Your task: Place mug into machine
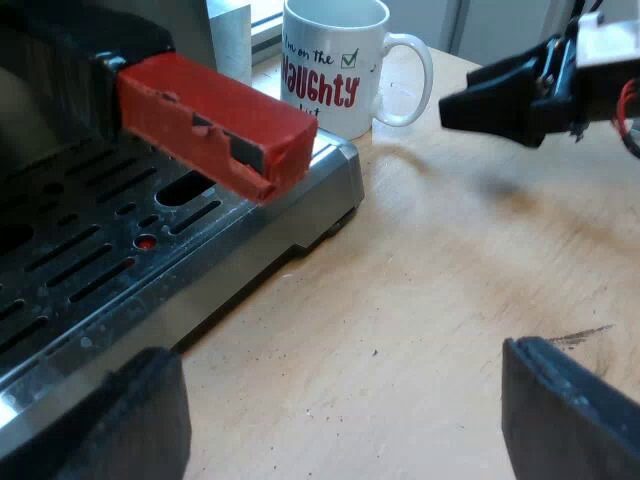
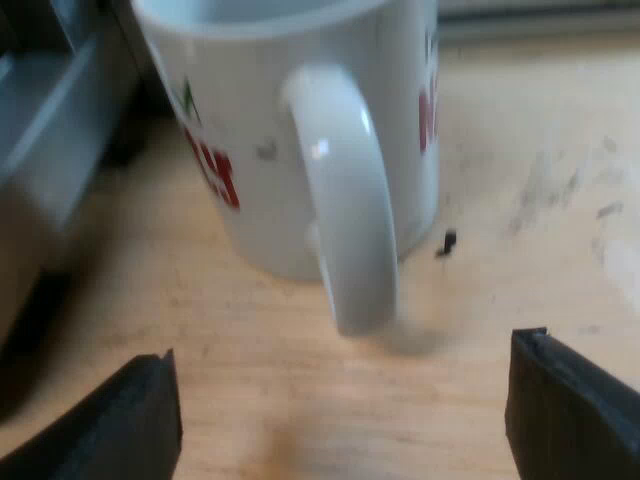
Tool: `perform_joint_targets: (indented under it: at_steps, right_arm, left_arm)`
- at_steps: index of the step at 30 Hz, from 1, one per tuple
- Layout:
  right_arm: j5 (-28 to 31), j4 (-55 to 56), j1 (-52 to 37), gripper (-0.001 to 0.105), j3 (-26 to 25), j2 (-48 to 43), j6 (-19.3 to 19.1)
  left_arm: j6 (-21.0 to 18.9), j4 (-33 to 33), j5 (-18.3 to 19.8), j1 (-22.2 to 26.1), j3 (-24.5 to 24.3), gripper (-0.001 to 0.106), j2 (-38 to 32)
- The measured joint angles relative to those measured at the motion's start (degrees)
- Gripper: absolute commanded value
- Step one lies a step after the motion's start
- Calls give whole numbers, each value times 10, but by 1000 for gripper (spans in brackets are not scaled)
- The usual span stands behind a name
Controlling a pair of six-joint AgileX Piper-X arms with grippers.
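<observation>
Wooden counter is carrying the espresso machine. The white mug is standing just beside its drip tray, not on it. It is looking hard, smooth and breakable, so the handle is looking like the best hold. The right gripper is hovering low in front of that handle, jaws wide apart and empty. The left gripper is hanging by the tray, jaws spread too.

My left claw hangs low, fingers spread wide. My right claw is likewise agape, stretched out ahead of it.

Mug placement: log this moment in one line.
mug: on table, by machine | right gripper: open, at its handle | left gripper: open, near drip tray
</observation>
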Motion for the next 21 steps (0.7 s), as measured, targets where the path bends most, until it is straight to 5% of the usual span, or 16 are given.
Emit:
perform_joint_targets:
  at_steps: [17, 19, 21]
  right_arm:
    - [0, -22, 0, 68, -124, 139, 0]
    - [0, -22, 0, 61, -124, 139, 0]
    - [0, -22, 0, 37, -124, 139, 0]
  left_arm:
    - [0, 0, 0, 0, 0, 67, 0]
    - [0, 0, 0, 0, 0, 67, 0]
    - [0, 0, 0, 0, 0, 67, 0]
